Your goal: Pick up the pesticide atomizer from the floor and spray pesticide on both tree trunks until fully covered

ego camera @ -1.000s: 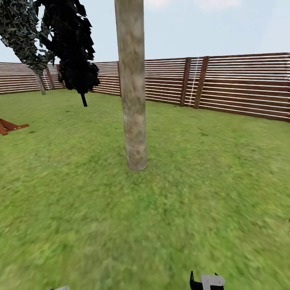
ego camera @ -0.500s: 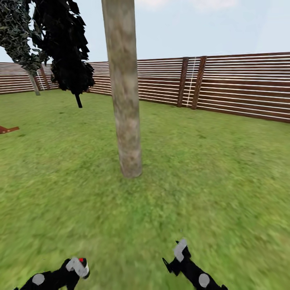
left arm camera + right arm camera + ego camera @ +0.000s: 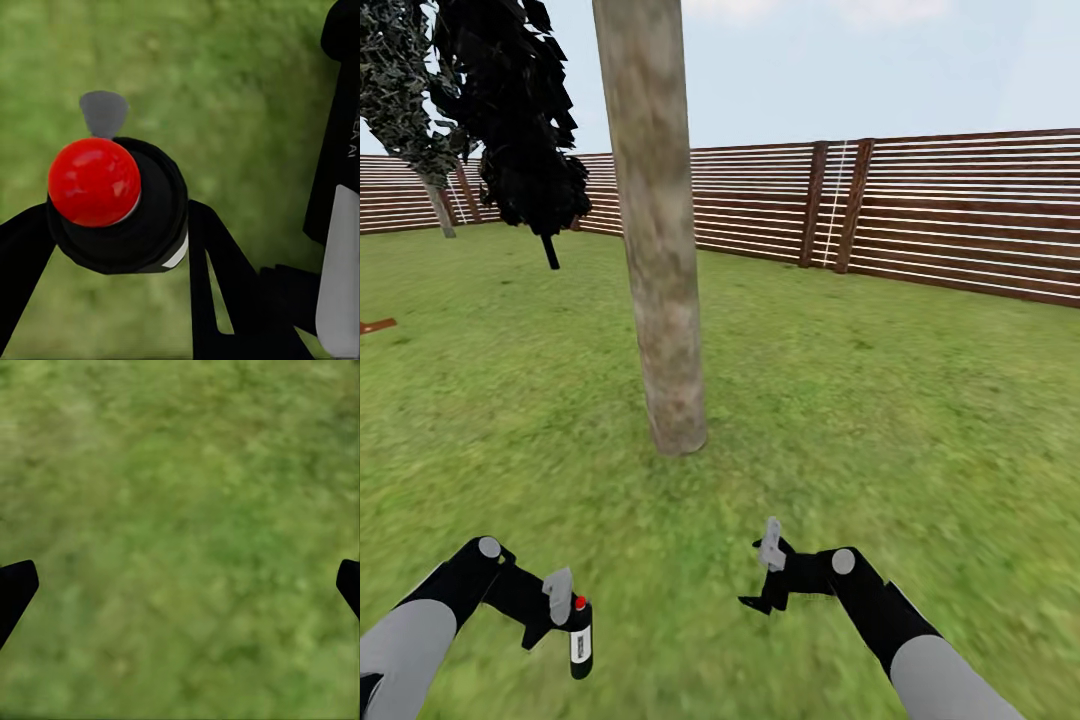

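Observation:
The upright tree trunk [image 3: 657, 250], pale and mottled grey-brown, rises from the grass just ahead of me, left of centre. Low at the left, my left gripper [image 3: 567, 618] is shut on the pesticide atomizer [image 3: 580, 640], a small black bottle with a white label and a red cap. The left wrist view looks down on that red cap [image 3: 94, 180], with black fingers [image 3: 217, 285] beside the bottle. My right gripper [image 3: 761, 568] hovers open over the lawn, right of the trunk's base; its two fingertips [image 3: 15, 589] stand wide apart above bare grass. Far left stands a second tree [image 3: 400, 90] with a leaning pale trunk [image 3: 438, 208].
A near-black conifer [image 3: 520, 120] stands behind and left of the near trunk. The reddish-brown slat fence [image 3: 960, 210] closes the back of the lawn [image 3: 880, 400]. A red-brown object [image 3: 375, 326] lies at the left edge.
Both arms have risen from the bottom edge into full view, the left carrying the atomizer. The view has shifted, so the trunk now sits further left and nearer.

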### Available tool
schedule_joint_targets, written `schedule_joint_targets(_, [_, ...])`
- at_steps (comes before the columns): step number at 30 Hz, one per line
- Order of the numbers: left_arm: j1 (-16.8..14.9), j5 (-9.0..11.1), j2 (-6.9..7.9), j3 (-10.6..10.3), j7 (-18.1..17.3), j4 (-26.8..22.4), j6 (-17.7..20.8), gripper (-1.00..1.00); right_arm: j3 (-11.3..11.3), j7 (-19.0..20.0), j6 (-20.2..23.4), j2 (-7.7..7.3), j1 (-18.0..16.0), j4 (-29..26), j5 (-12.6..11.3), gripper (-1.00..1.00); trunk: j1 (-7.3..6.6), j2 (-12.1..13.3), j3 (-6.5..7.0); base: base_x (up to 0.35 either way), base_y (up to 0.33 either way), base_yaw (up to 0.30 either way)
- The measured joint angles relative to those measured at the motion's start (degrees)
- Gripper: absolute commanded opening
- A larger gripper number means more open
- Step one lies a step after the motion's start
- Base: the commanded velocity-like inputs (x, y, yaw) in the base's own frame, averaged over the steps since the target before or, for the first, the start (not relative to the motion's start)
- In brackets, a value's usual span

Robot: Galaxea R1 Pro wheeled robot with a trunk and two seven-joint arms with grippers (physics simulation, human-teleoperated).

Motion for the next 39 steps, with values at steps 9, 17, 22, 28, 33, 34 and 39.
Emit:
schedule_joint_targets(9, [0.24, 0.09, -0.93, -0.03, -0.32, -0.09, 0.03, -1.00, 0.47, 3.22, 0.53, 5.04, -0.09, -0.12, 0.34, -1.00, 0.00, 0.00, 0.00, 0.001, 0.000, 0.000])
schedule_joint_targets(17, [0.06, -1.87, -3.57, 0.06, -0.32, -0.08, 0.02, -1.00, 0.52, 3.60, 1.74, 7.19, -0.16, -0.16, 0.34, -1.00, 0.00, 0.00, 0.00, 0.000, 0.000, 0.000])
schedule_joint_targets(22, [-0.12, -6.65, -7.14, 0.14, -0.25, -0.16, 0.11, -1.00, 0.57, 3.58, 3.53, 8.71, -0.24, -0.23, 0.40, -1.00, 0.00, 0.00, 0.00, 0.000, 0.000, 0.000])
schedule_joint_targets(28, [-0.31, -7.37, -12.28, 0.07, 0.36, -0.34, 0.22, -1.00, 1.15, 3.88, 3.63, 9.06, -0.27, -0.18, 0.37, -1.00, 0.00, 0.00, 0.00, 0.000, 0.000, 0.000])
schedule_joint_targets(33, [-0.51, -7.41, -13.24, 0.04, 0.45, -0.38, 0.23, -1.00, 5.19, 4.10, 3.69, 9.06, -0.27, -0.24, 0.35, -1.00, 0.00, 0.00, 0.00, 0.000, 0.000, 0.000])
schedule_joint_targets(34, [-0.54, -7.41, -13.31, 0.04, 0.46, -0.41, 0.22, -1.00, 5.31, 4.10, 3.70, 9.06, -0.27, -0.24, 0.33, -1.00, 0.00, 0.00, 0.00, 0.000, 0.000, 0.000])
schedule_joint_targets(39, [-0.59, -7.42, -14.78, 0.05, 1.50, -0.41, 0.21, -1.00, 5.42, 4.10, 3.74, 9.06, -0.27, -0.24, 0.29, -1.00, 0.00, 0.00, 0.00, 0.000, 0.000, 0.000])
